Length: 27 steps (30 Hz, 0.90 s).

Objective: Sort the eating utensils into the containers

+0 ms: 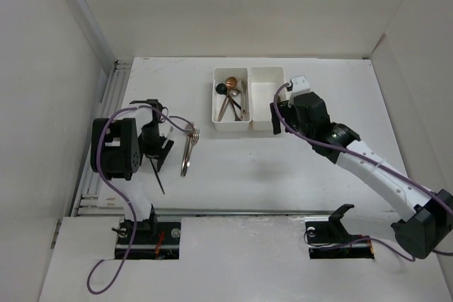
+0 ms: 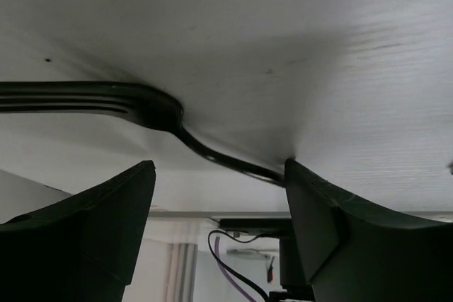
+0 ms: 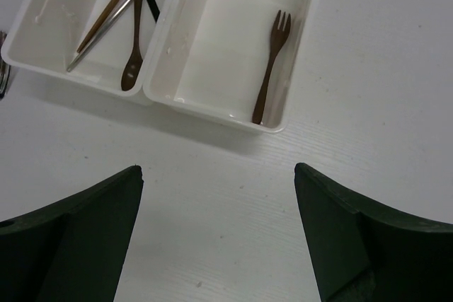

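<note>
1. Status: left gripper [image 2: 219,175] sits low over the table [image 1: 283,189] at about 9 o'clock from centre, jaws wide apart and holding nothing; right gripper [image 3: 218,168] hovers just on the near side of the bins, jaws also spread, empty
2. Target: black fork [image 2: 152,107] lies flat on the table; in the left wrist view its handle runs up to the tip of one finger [image 2: 311,196] instead of through the middle of the gap; from above it pokes out toward 6 o'clock from that gripper
3. Containers at 12 o'clock: left bin [image 3: 64,19] holds the spoons [image 1: 230,93], right bin [image 3: 219,47] holds one copper fork [image 3: 270,68]; I take the right bin as the fork bin, so the black fork belongs there
4. Silver forks [image 1: 188,148] lie heaped just at 3 o'clock of the left gripper, not yet sorted
5. Step in hand, my reading: pick up the black fork. I would shift the wrist until the handle is centred between the fingers. Then I would bring the tips down to the table, since the fork is thin and flat, and close across the handle's narrow width
6. Lift straight up before travelling, to keep clear of the silver heap; the right arm is parked by the bins, so I would first draw it off toward 4 o'clock to free the approach
</note>
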{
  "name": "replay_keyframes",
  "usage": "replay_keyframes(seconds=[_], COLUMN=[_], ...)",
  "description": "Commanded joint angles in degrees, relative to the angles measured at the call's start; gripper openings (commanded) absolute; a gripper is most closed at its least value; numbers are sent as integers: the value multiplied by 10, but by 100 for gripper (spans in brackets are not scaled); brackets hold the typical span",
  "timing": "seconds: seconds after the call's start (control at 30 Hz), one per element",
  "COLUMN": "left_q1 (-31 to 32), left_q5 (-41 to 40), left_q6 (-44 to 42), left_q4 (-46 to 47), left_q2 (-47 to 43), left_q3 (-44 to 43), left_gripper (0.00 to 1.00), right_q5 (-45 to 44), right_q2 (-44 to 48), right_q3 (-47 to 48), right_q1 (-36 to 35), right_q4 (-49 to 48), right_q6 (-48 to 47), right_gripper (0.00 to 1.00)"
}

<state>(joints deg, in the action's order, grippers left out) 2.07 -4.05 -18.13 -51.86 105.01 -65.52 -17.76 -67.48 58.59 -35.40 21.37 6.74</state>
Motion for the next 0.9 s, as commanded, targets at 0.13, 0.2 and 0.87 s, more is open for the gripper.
replay_keyframes(seconds=[0.13,0.2,0.87], left_q1=[-7,-7,-60], left_q5=[29,42,310], left_q6=[7,13,226], left_q4=[25,32,110], left_q2=[55,80,-35], left_q3=[-15,-39,-439], left_gripper=[48,33,0], right_q5=[-40,-45,104], right_q2=[28,23,-27], right_q3=[-8,6,106], right_q1=[-6,-6,-55], right_q4=[-8,-2,-85], right_q6=[11,6,-71], right_gripper=[93,93,96])
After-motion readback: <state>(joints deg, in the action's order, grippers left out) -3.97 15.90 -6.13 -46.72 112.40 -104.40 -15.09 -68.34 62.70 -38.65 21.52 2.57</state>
